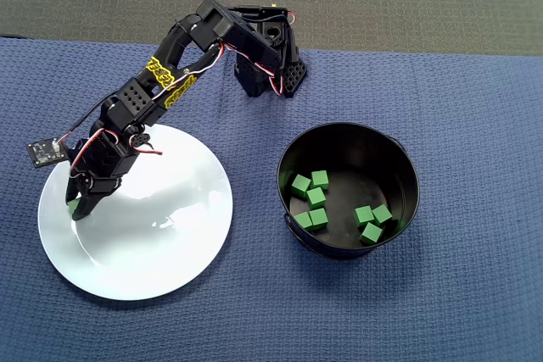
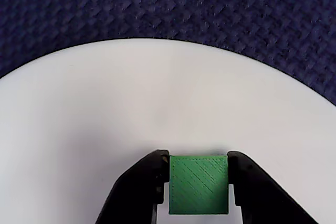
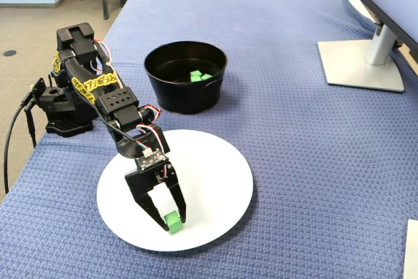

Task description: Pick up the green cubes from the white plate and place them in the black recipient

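Green cube sits between the two fingertips of the gripper, low on the white plate near its rim. Both fingers press its side faces, so the gripper is clamped on it, probably for a lift toward the black recipient. No long axis; its flat faces square to the fingers in the wrist view. Eight green cubes already lie in the recipient. Blue cloth lies under everything.

Bare cloth between plate – pot
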Controlling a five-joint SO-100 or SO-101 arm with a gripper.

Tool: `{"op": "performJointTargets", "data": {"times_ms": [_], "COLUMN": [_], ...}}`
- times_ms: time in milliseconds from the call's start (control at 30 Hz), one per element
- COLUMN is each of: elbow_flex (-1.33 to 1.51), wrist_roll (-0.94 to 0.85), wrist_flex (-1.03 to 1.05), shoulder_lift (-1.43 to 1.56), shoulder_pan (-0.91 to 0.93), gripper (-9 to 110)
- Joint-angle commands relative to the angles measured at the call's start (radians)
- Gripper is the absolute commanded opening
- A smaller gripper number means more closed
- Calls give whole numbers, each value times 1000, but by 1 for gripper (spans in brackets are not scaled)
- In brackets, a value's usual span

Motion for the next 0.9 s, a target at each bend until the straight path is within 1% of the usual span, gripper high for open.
{"op": "performJointTargets", "data": {"times_ms": [0, 133, 333, 467, 667, 867], "elbow_flex": [-5, 17, 301, 479, 632, 612], "wrist_roll": [83, 175, 304, 453, 755, 1045], "wrist_flex": [60, 156, 167, 233, 359, 549], "shoulder_lift": [130, 273, 637, 867, 1123, 1273], "shoulder_pan": [-11, -18, -55, -124, -299, -563], "gripper": [0, 0, 0, 0, 0, 0]}}
